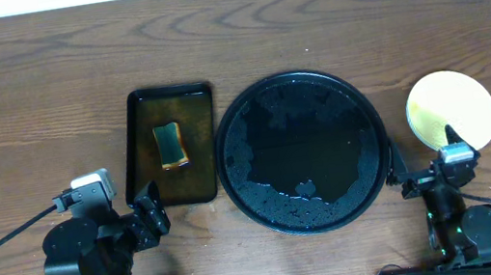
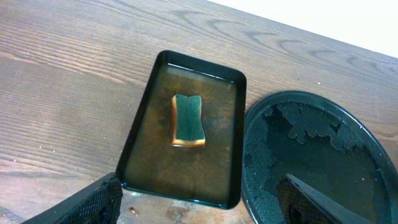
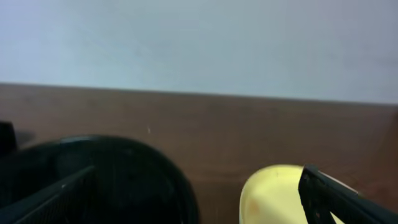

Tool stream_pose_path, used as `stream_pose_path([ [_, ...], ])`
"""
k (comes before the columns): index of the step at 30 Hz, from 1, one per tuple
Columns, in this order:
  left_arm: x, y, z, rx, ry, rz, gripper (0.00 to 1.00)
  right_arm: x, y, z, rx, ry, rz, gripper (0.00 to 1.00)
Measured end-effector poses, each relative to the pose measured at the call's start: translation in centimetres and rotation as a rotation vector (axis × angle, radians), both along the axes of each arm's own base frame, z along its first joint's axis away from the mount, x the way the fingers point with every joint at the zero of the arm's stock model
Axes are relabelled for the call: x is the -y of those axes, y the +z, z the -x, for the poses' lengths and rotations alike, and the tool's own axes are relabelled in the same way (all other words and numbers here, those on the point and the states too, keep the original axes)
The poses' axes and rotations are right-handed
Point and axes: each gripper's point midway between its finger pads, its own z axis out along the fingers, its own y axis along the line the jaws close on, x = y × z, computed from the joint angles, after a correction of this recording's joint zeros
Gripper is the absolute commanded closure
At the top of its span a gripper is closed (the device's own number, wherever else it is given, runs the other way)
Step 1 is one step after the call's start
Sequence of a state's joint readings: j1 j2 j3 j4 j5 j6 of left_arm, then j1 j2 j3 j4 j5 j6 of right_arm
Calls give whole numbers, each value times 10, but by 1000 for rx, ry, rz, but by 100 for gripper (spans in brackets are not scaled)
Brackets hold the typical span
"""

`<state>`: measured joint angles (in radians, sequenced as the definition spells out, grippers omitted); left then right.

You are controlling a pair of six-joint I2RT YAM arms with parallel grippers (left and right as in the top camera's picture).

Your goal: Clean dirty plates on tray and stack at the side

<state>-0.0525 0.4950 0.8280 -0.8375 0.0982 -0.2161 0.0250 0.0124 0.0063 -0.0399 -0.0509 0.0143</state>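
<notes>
Plates are showing on my screens only as one pale yellow plate (image 1: 451, 109), which is lying flat on the bare wood tabletop (image 1: 24, 92) toward the right edge of the desk. I cannot tell whether others are sitting beneath it. The round black tray (image 1: 228, 150) is resting at the middle of the desk, nearer the front edge, just left of the plate and apart from it, and its glossy floor is carrying patches of water (image 1: 303, 192). Just beside the round tray's left rim, a rectangular tray (image 2: 140, 130) is holding a shallow brownish pool, and a green-topped sponge (image 2: 188, 119) is lying in the middle of it. I am watching the left gripper (image 2: 200, 186) hang over the near end of the rectangular tray by the front edge, its jaws spread wide and gripping nothing. The right gripper (image 3: 199, 180) is hovering low between the round tray and the yellow plate — one finger is reaching over the tray's rim side and the other over the plate's near edge. Its jaws are also standing wide apart and grasping nothing. The right wrist view is coming through blurred, but I am making out an orange-brown smudge on the plate.
</notes>
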Motion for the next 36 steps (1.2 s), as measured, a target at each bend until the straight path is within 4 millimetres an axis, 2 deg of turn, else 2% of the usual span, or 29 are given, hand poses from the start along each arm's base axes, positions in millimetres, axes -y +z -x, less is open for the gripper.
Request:
stream_pose_path([
  [3,0,0,0,0,0,0,20,1,-7,0,-27,-4,1,1],
  [28,0,-1,1,-3,0,0,20,1,-7,0,-28,-6,1,1],
  [32,-4,-5,9,0,16,-5,20,1,-7,0,-27,-5,1,1],
  [36,-13,-26,13,56,59,-7,19,1,-7,0,-29,-5,1,1],
])
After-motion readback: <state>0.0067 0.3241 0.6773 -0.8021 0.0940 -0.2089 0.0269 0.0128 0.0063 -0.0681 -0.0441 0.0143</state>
